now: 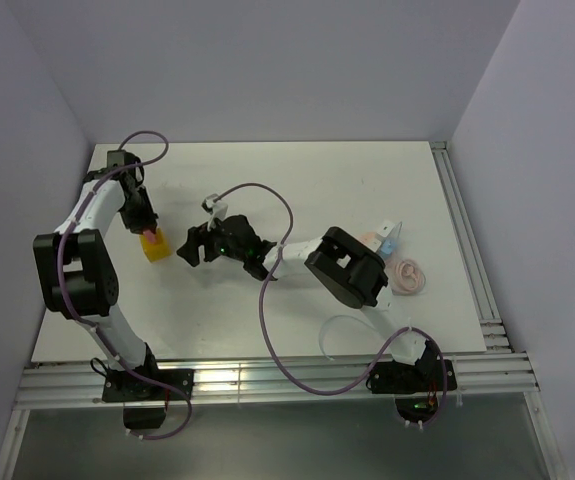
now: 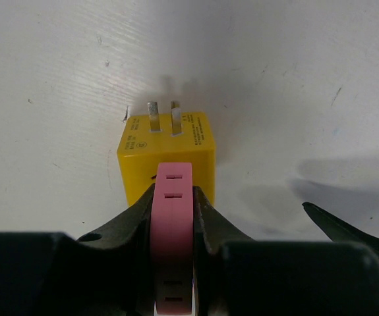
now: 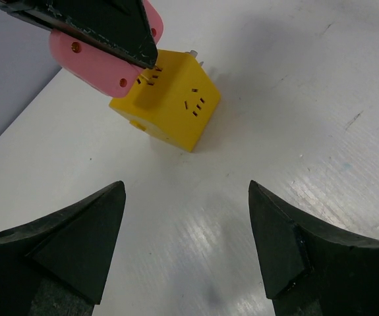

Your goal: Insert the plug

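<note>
Right gripper (image 3: 186, 197) hovers low over the table (image 1: 367, 180), jaws spread wide with nothing between them, aimed at the yellow cube (image 3: 169, 108) just ahead; likely staged to brace or grab it; cube lies on its side with its prongs (image 2: 163, 117) pointing away from the left arm, slotted faces exposed; left gripper (image 2: 174, 197) comes at it from the far side, jaws closed tight on a pink flat plug (image 2: 173, 217) whose tip touches the cube's near top edge; probably lining up with a socket, can't tell if seated; something light blue lies well apart at the right, behind the right arm's elbow, near the pink coil (image 1: 408, 276), ungripped.
</note>
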